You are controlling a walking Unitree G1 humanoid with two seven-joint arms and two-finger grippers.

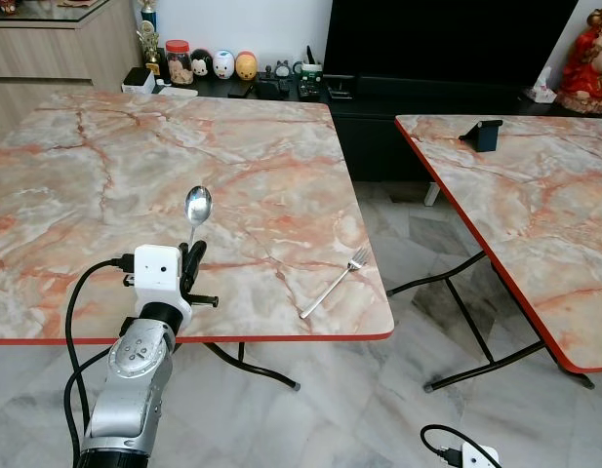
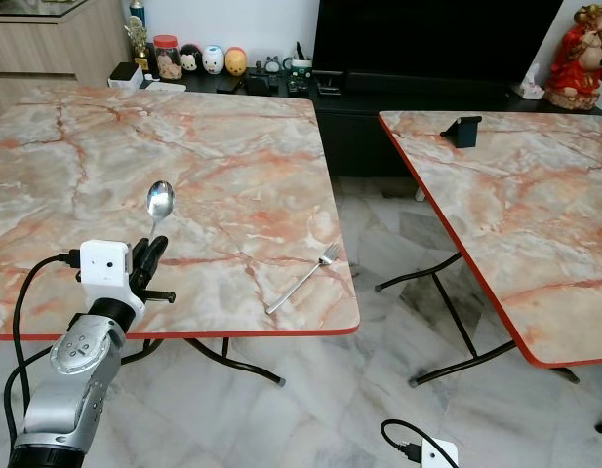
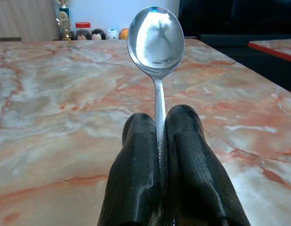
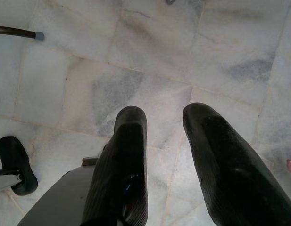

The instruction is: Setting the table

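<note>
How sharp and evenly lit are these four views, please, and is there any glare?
Eye views: sharp, even daylight, soft sheen on the marble table. Left wrist view: spoon bowl crisp with a blurred reflection, left gripper fingers near and soft-edged. Right wrist view: right gripper dark, floor tiles evenly lit.

Home living room, by the look of it. Two folding tables [image 1: 242,146] with marble-pattern tops and red edging, standing on a pale marble tile floor [image 1: 379,409]. Big black television [image 1: 447,39] on a low dark cabinet [image 1: 379,136] against the wall, lined with toy figurines [image 1: 222,64], a jar [image 1: 179,61], a red statue [image 1: 588,54]. Wooden sideboard [image 1: 47,49] at far left.
</note>
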